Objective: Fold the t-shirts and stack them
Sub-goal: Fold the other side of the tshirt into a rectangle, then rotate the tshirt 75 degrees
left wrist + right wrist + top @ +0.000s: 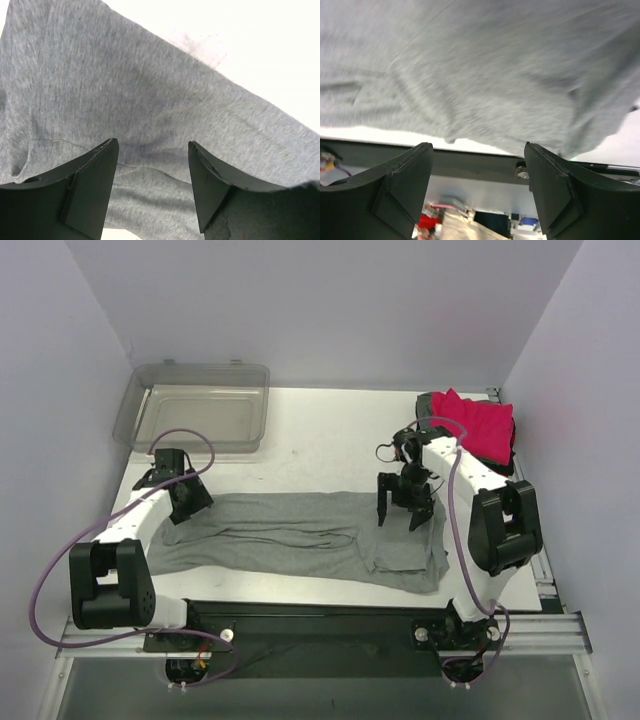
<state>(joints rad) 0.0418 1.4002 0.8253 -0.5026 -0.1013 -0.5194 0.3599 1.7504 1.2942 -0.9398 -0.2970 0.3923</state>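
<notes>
Left pincer [186, 502] and right pincer [400, 521] gape empty above the part-folded grey t-shirt [290, 535] (stacking remains); beyond the right, 1 pink-red shirt [480, 425] lies folded.

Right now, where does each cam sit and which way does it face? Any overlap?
Top external: fixed above and behind the bases, looking down at the table; shows left arm, right arm, grey t-shirt, pink-red shirt, clear bin.
Left wrist: looks down across the shirt's edge to bare table; open left gripper in frame.
Right wrist: faces back over the near table edge; open right gripper in frame.
Shared: all three see the grey t-shirt.
</notes>
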